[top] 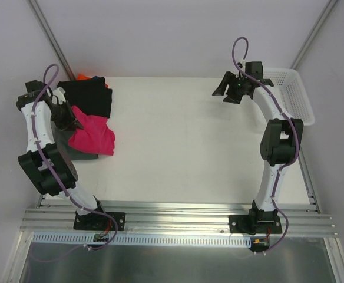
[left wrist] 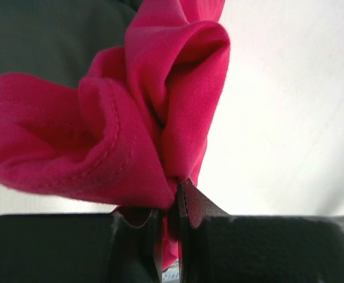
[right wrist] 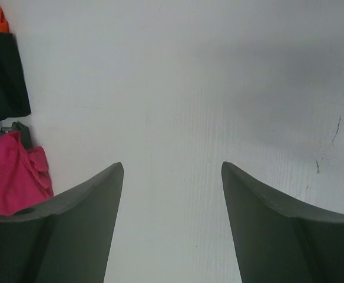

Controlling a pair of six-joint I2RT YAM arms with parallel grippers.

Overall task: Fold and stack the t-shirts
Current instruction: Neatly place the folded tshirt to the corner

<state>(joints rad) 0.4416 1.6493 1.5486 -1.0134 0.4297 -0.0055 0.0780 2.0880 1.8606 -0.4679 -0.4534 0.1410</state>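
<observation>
Your left gripper (left wrist: 171,197) is pinched almost closed on a bunched fold of the crimson-pink t-shirt (left wrist: 131,118), which billows just ahead of its fingertips (hem and seam crumpled together). A grey-green t-shirt (top: 82,155) lies under it and a black t-shirt (top: 89,97) just beyond. Your right gripper (right wrist: 172,168) stands wide apart and holds nothing over bare surface (right wrist: 219,88), with the shirts well off to its left.

We see open worktop (top: 178,153) between the pink shirt (top: 92,134) on the left pile (top: 92,97) and the far-right basket (top: 301,100).
</observation>
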